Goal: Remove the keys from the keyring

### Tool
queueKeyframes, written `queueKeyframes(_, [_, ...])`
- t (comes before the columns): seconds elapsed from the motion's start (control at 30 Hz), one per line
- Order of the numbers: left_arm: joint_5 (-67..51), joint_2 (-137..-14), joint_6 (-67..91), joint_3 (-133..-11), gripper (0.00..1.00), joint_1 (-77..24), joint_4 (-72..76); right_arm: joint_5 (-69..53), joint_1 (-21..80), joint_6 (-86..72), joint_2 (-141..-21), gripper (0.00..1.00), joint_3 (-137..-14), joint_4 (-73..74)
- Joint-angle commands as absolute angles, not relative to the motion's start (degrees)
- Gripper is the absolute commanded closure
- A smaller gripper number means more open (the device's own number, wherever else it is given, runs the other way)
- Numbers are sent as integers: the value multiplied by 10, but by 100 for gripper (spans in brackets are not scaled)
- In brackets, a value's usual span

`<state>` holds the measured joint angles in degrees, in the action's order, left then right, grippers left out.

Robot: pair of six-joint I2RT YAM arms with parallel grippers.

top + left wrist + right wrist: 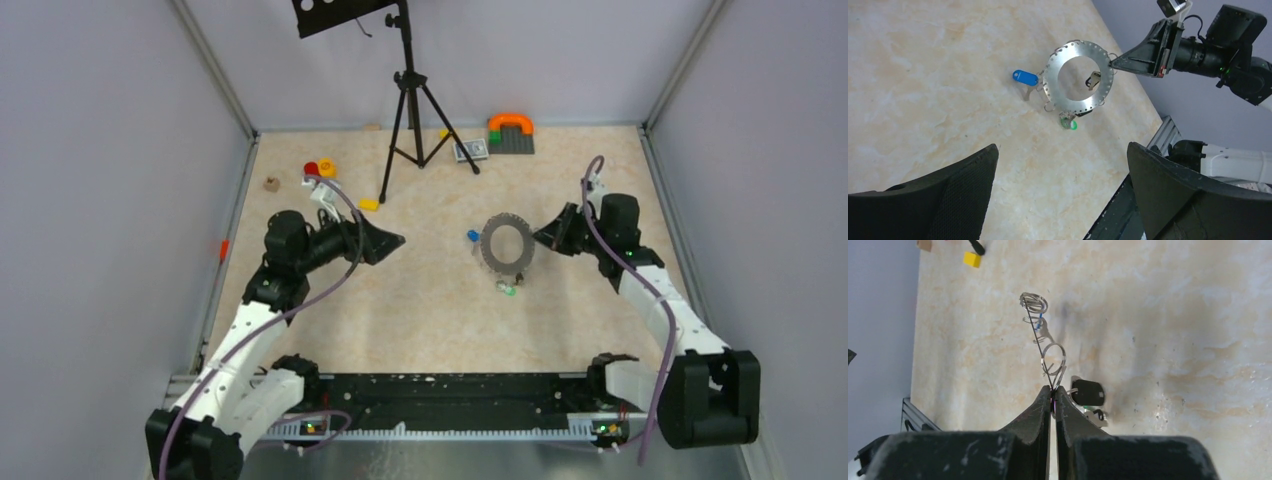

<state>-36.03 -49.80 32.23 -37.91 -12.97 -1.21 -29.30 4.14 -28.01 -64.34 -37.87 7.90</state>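
Keyring (1075,106): flat grey ring, mid-counter (420,310), standing tilted, held by its right rim.
Keys: blue-tagged key (1025,77) at the ring's left rim; green-tagged key (1068,122) at its near rim; black-headed key (1088,392) just beside the right fingertips.
Right gripper (1053,392): pressed together, pinching the ring's rim.
Left gripper (1062,146): spread wide, well apart from the ring.

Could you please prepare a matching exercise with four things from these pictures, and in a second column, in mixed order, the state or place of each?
Things:
1. left gripper
2. right gripper
3. blue-tagged key
4. green-tagged key

States or places:
A. at the left side of the keyring in the top view
B. shut on the keyring's edge
C. at the keyring's bottom edge in the top view
D. open, holding nothing

Pairs: 1-D, 2-B, 3-A, 4-C
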Motion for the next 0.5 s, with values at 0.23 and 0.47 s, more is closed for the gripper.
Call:
queueKeyframes(0.23, [-402, -515, 269, -378, 3, -166, 150, -309, 172, -209, -569, 100, -471, 100])
queueKeyframes(0.47, [-440, -498, 227, -390, 5, -199, 119, -326, 242, -190, -565, 100, -526, 127])
